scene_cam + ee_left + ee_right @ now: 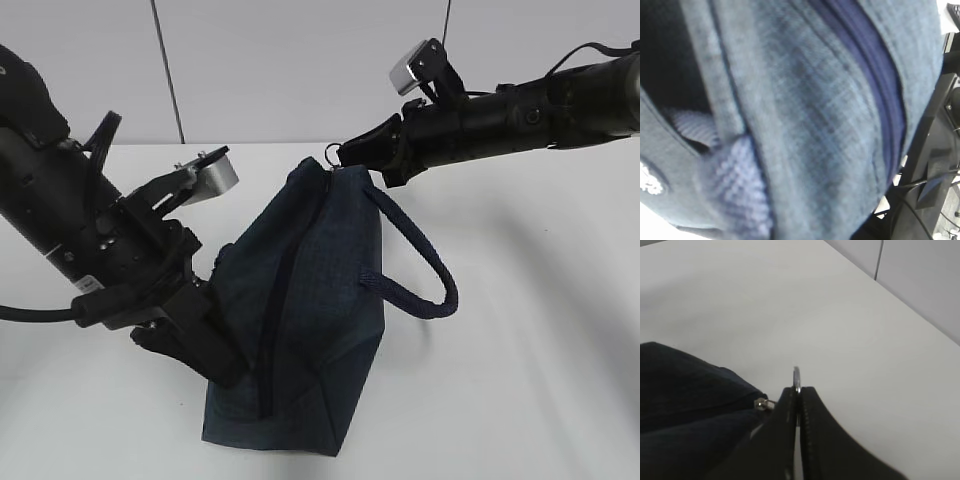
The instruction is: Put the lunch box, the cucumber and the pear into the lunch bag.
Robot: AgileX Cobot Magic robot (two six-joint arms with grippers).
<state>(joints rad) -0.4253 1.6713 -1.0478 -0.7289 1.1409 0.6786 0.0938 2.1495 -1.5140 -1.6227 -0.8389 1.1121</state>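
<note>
Navy fabric lunch bag (310,320), soft and sagging, lies on the white table (520,380). Your right fingers (799,390) pinch its silver ring pull (797,376); your left fingers (205,355), nearly closed, clamp the bag's opposite end. Expect the cloth to yield; hold the ring and the seams.

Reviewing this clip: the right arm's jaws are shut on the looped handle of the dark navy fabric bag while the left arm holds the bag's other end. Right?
Not quite. The right gripper is shut on the silver ring pull of the zip, not the looped handle, which hangs free in the exterior view. The right wrist view shows the ring pinched between the jaws. The rest stands.
</note>
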